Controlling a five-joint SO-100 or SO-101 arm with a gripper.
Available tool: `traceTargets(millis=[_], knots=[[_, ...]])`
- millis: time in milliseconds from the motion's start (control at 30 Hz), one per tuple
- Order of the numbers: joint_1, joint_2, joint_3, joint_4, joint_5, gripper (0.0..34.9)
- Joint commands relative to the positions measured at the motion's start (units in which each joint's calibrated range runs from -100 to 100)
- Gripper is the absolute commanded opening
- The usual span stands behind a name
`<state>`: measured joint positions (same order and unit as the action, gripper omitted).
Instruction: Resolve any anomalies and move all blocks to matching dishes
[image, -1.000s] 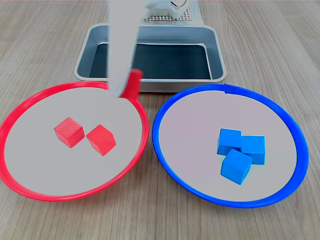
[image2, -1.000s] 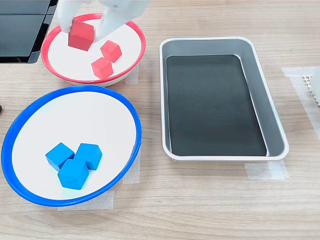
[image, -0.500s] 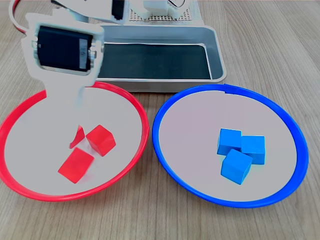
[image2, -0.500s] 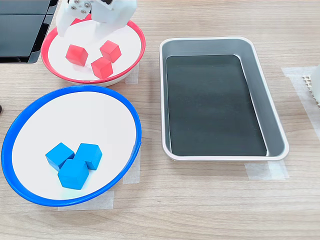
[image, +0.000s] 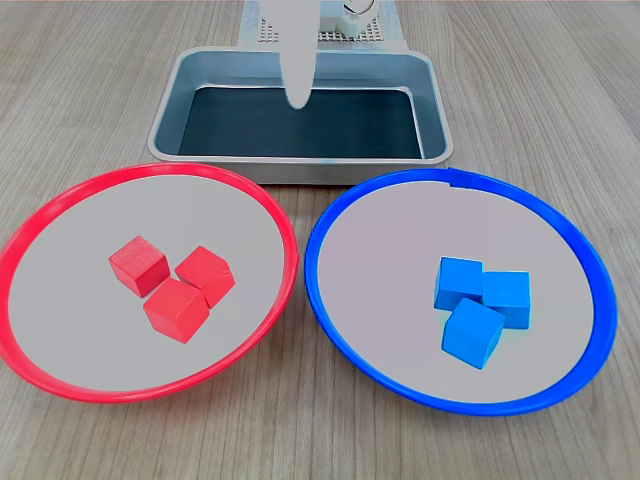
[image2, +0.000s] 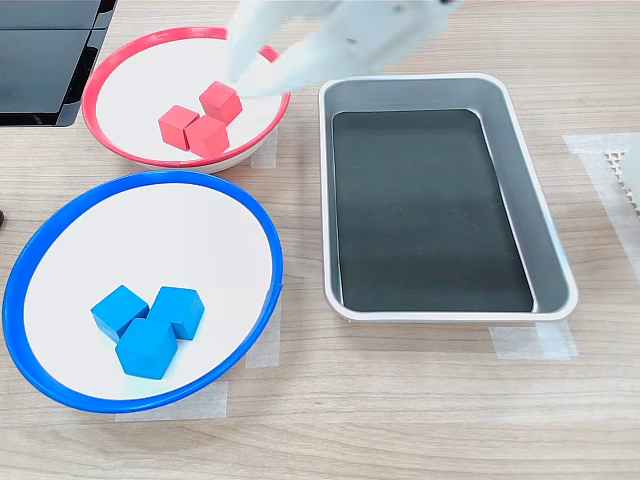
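Note:
Three red blocks (image: 175, 310) (image2: 207, 136) lie bunched together in the red-rimmed dish (image: 70, 310) (image2: 130, 95). Three blue blocks (image: 473, 333) (image2: 147, 347) sit clustered in the blue-rimmed dish (image: 380, 260) (image2: 150, 240). My white gripper (image2: 249, 86) is blurred and hangs above the red dish's edge on the tray side, clear of the blocks. It is open and holds nothing. In the first exterior view only one blurred finger (image: 298, 55) shows, over the tray's far part.
A rectangular grey metal tray (image: 300, 172) (image2: 328, 200) with a dark bottom stands behind the dishes and holds nothing. A black flat object (image2: 40, 60) lies at the second exterior view's top left. The arm's base (image: 340, 20) is behind the tray.
The third red block has dropped from the gripper and settled against the other two in the red dish. The gripper has lifted and swung away toward the tray.

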<state>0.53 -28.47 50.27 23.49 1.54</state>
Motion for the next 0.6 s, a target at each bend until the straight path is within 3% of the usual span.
traceTargets(millis=[0,33,67,167,433,567], knots=[[-4.0,-32.5,29.0,-4.1,-2.1,0.0],[-4.5,-40.3,34.5,-1.7,-2.1,0.0],[-4.7,-54.5,42.5,5.8,-1.8,0.0],[-3.4,-66.6,48.3,15.0,-1.6,0.0],[-1.0,-70.5,49.7,23.7,-1.9,0.0],[-1.3,-70.5,49.7,23.9,-2.2,0.0]])
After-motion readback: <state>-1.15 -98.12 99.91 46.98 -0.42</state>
